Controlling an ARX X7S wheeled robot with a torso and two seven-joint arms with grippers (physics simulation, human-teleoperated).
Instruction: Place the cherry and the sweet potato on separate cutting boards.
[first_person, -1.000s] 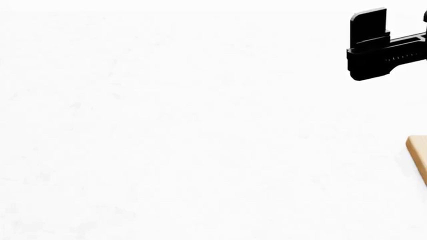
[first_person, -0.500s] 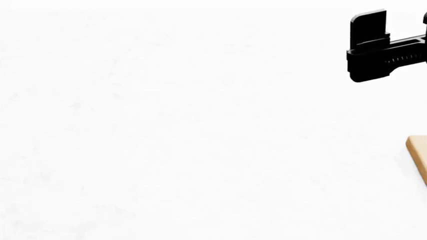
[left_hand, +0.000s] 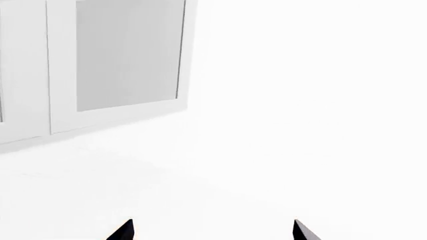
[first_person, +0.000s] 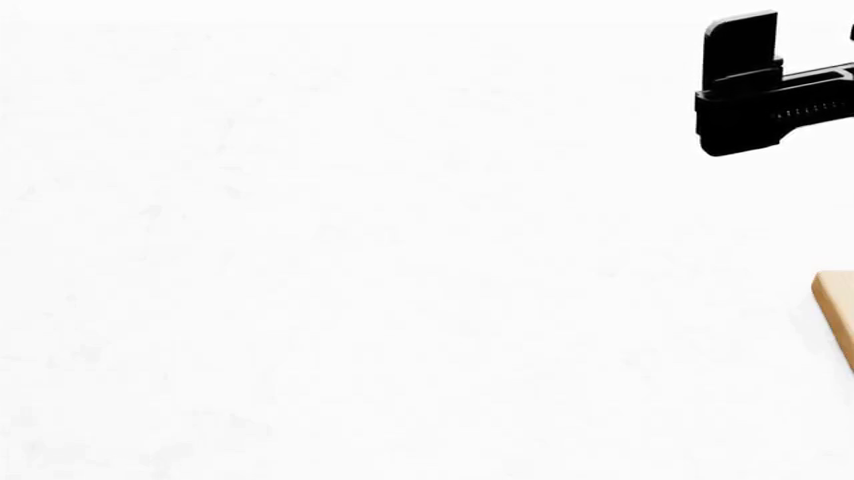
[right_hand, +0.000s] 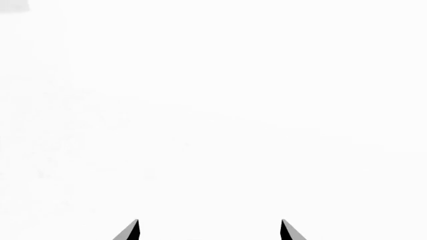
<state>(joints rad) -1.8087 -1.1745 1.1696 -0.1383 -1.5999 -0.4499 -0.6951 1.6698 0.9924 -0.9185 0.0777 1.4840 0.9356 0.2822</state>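
Head view, worktop: a plain white worktop (first_person: 400, 260) fills nearly the whole view.
Head view, right hand: the black right hand (first_person: 843, 40) reaches in at the far right edge; one flat black finger (first_person: 742, 42) stands up from its dark body, the other is cut off by the edge, so I cannot tell its spread from here.
Head view, board: the rounded corner of a thick light-wood cutting board (first_person: 838, 310) lies on the worktop at the right edge, nearer than the hand and well apart from it.
Head view, fruit: neither the cherry nor the sweet potato is in sight.
Left wrist view, left hand: the left hand (left_hand: 212, 231) shows two dark fingertips (left_hand: 123, 231) spread wide, nothing between them.
Left wrist view, surroundings: white panelled cabinet doors (left_hand: 127, 60) with grey insets stand beyond the white surface.
Right wrist view, right hand: two dark tips (right_hand: 130, 231) stand wide apart over bare white, holding nothing.
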